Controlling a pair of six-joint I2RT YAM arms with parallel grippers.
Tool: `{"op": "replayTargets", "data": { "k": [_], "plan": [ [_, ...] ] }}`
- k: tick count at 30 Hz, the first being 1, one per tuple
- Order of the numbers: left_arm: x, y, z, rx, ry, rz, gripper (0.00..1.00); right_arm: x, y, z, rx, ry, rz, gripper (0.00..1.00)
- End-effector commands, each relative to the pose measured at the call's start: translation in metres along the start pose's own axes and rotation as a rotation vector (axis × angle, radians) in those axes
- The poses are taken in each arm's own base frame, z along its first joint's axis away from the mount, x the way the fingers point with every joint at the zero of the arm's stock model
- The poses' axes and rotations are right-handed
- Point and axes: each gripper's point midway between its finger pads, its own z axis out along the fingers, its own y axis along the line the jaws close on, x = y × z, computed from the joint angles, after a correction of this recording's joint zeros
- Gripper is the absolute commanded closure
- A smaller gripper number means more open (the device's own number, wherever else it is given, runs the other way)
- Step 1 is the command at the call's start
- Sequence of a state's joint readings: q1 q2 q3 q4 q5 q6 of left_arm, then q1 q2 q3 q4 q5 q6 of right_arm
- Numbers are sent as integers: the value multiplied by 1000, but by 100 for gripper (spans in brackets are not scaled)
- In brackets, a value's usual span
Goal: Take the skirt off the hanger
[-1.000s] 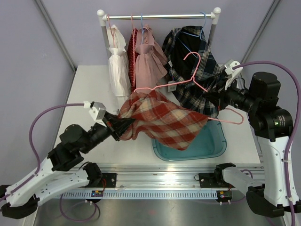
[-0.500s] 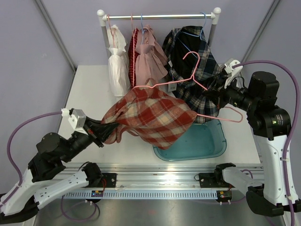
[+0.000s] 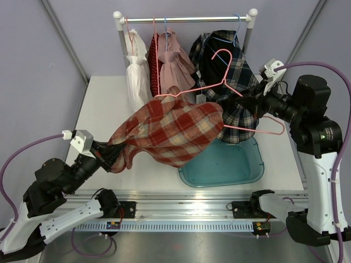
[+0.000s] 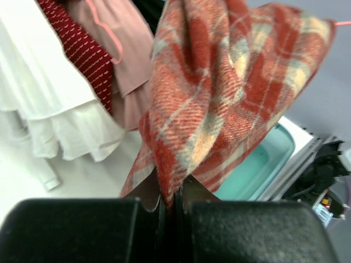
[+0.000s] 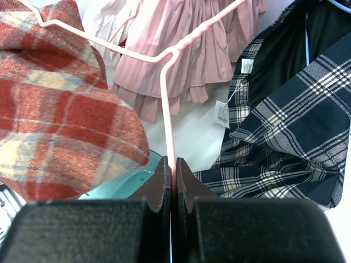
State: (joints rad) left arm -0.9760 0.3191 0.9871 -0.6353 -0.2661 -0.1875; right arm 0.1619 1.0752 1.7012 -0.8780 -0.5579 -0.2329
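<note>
The red plaid skirt [image 3: 167,131] hangs stretched in the air between the arms, its right end still over the left arm of the pink hanger [image 3: 219,93]. My left gripper [image 3: 113,156] is shut on the skirt's lower left edge, also in the left wrist view [image 4: 173,194]. My right gripper [image 3: 240,102] is shut on the hanger's wire; the right wrist view shows the pink hanger [image 5: 170,104] pinched between my jaws [image 5: 173,167] with the skirt [image 5: 60,109] at the left.
A teal tub [image 3: 225,164] sits on the white table [image 3: 104,104] under the skirt's right end. A rack [image 3: 184,19] at the back holds a white garment [image 3: 137,71], a pink dress [image 3: 175,66] and a dark plaid garment [image 3: 230,76].
My left arm has pulled back toward the near left, drawing the skirt out leftward along the hanger. My right gripper has lifted the hanger slightly.
</note>
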Motion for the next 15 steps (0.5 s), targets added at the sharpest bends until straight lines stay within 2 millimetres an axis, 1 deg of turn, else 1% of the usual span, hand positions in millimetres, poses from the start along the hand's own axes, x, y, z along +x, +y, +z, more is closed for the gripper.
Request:
{"op": "replayTargets", "data": {
  "k": [1, 2, 3, 4, 5, 6, 7, 8, 9, 10, 11, 12, 13, 14, 15],
  "plan": [
    [-23, 24, -16, -121, -62, 6, 100, -41, -79, -10, 379, -119, -68, 100],
    [-24, 23, -16, -115, -67, 4, 100, -42, -80, -9, 385, -124, -74, 100],
    [-27, 22, -17, -106, -85, 1, 100, -39, -78, -4, 360, -123, -75, 100],
    [-27, 20, -16, -94, -90, 1, 100, -39, -72, 1, 314, -132, -65, 100],
    [-28, 11, -14, -47, -95, 3, 100, -42, -64, 7, 260, -154, -67, 100],
    [-25, 2, -5, -8, -98, 9, 100, -36, -42, 20, 120, -160, -14, 100],
    [-22, -15, 0, 84, -79, 18, 100, -39, -36, 28, 64, -180, -4, 100],
    [-20, -26, 7, 133, -61, 23, 100, -38, -23, 37, 5, -184, 6, 100],
    [-26, -38, 11, 188, -65, 29, 100, -31, -20, 46, -14, -169, 6, 100],
    [-17, -63, 23, 304, -3, 41, 100, -28, -18, 55, -23, -159, -6, 100],
    [-17, -73, 27, 354, 12, 42, 100, -26, -13, 61, -36, -150, -17, 100],
    [-29, -85, 29, 406, -4, 36, 100, -28, -1, 67, -66, -152, -41, 100],
    [-19, -104, 41, 490, 61, 37, 100, -28, 6, 74, -91, -146, -46, 100],
    [-21, -113, 45, 532, 72, 36, 100, -29, 11, 78, -99, -143, -52, 100],
    [-21, -122, 51, 570, 98, 33, 100, -39, 26, 81, -135, -159, -75, 100]
  ]
}}
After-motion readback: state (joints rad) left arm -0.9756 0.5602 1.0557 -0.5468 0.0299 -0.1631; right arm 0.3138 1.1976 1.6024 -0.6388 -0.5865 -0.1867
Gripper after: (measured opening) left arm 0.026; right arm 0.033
